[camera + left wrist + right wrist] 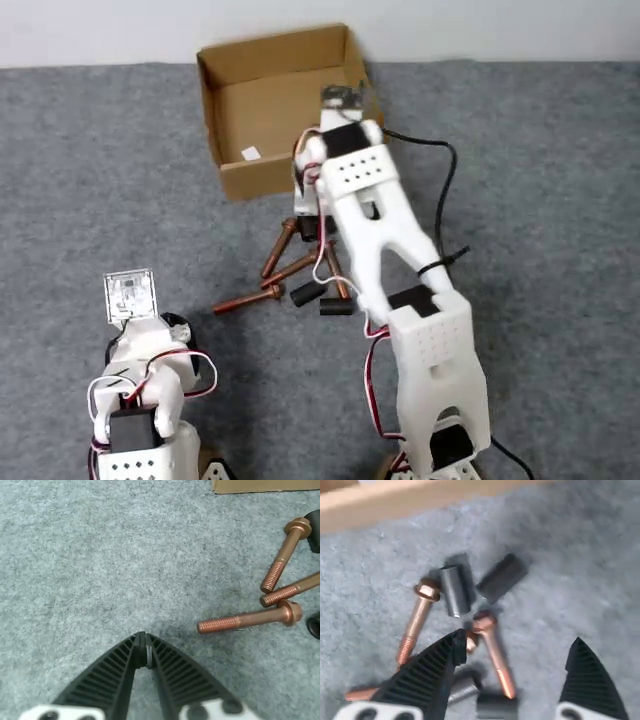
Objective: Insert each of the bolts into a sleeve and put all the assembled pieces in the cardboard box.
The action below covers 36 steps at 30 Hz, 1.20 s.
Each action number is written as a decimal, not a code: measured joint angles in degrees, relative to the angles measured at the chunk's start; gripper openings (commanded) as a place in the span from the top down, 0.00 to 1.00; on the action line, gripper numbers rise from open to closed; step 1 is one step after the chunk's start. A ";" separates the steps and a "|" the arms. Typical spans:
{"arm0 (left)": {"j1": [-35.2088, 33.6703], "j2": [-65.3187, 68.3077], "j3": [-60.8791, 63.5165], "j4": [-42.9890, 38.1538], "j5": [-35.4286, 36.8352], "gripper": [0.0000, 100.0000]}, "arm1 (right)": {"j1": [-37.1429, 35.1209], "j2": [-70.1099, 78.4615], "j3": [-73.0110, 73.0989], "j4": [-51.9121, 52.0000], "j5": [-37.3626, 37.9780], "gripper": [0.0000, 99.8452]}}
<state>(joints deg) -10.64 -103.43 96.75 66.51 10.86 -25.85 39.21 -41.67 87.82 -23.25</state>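
Since the bolts and sleeves lie crossed in 1 heap just in front of the cardboard box, the main risk is a bad pick. The right gripper, its claw spread wide above the heap, could close on 2 pieces at once, or nudge a bolt so that it rolls away from the box. 1 claw tip hangs right over a bolt head, so a straight descent might pin that bolt instead of straddling it. A round sleeve gripped off-centre could also slip out sideways across the carpet.

The left gripper is clenched on nothing, well away from the box, with 3 bolts lying off to its right.

From above, the right arm covers part of the heap and the box's nearest corner, so the full count of sleeves is unclear. A 4th sleeve is cut off at the edge of the right wrist view, and whether any bolt is already seated in a sleeve cannot be told.
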 measured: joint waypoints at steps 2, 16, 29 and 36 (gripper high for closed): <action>0.00 0.00 0.00 0.00 0.00 0.99 | -0.70 1.05 0.00 -3.08 -0.09 0.76; 0.00 0.00 0.00 0.00 0.00 0.99 | 1.85 10.37 -0.88 -13.19 -2.20 0.79; 0.00 0.00 0.00 0.00 0.00 0.99 | 4.40 12.92 -0.97 -13.10 -3.25 0.96; 0.00 0.00 0.00 0.00 0.00 0.99 | 4.84 12.92 -0.97 -8.62 -3.25 0.99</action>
<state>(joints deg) -10.64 -103.43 96.75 66.51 10.86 -21.01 52.13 -42.64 79.21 -26.51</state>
